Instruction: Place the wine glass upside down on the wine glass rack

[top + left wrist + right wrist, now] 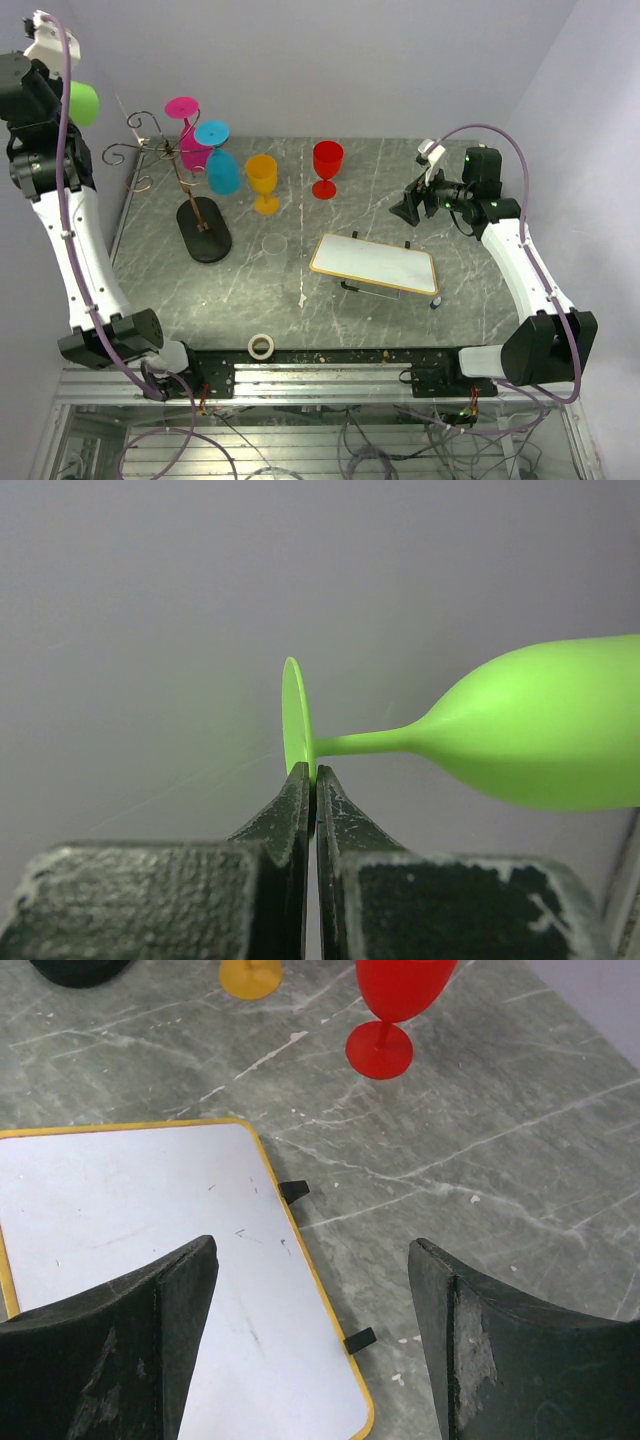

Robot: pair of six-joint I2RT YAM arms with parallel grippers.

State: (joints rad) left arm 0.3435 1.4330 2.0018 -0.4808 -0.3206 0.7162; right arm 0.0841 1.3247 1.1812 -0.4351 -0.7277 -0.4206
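My left gripper [312, 772] is shut on the thin round foot of a green wine glass [540, 735], which lies sideways high in the air at the far left [84, 102], its bowl pointing right. The wine glass rack [165, 160] stands just right of it on a black oval base [204, 229]. A pink glass [190, 135] and a blue glass [217, 160] hang upside down on it. An orange glass [262, 182] and a red glass [327, 167] stand upright on the table. My right gripper [312, 1260] is open and empty above the tray's right edge.
A white tray with a yellow rim [375, 264] lies in the middle right; it also shows in the right wrist view [130, 1220]. A roll of tape [261, 346] lies at the near edge. A clear round lid [273, 244] lies by the rack's base. Walls stand close at left and back.
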